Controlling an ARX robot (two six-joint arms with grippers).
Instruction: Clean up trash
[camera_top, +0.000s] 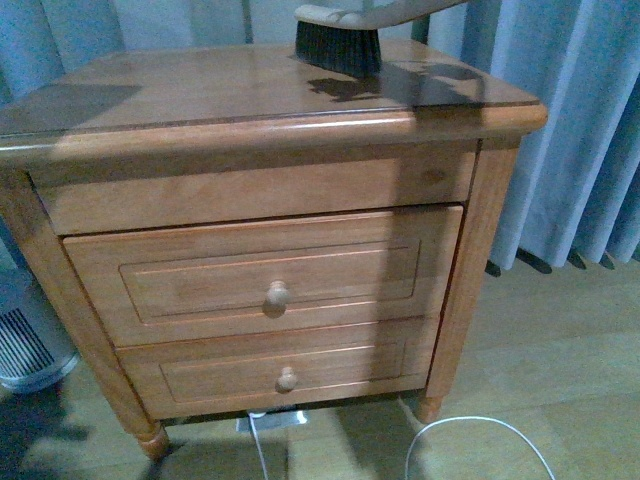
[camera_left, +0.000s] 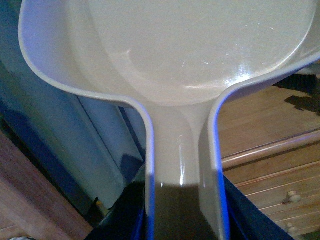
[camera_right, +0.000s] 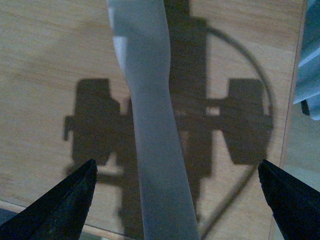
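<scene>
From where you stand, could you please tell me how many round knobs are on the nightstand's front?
2: the upper knob sits on the upper drawer, the lower knob on the bottom drawer beneath it. None appears hidden.

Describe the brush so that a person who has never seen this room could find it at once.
Find the wooden nightstand with two drawers, in front of the blue-grey curtain. At the far edge of its top is a brush, bristles pointing down. It is the only thing up there: black bristles under a pale handle, unlike the thin white cable on the floor.
</scene>
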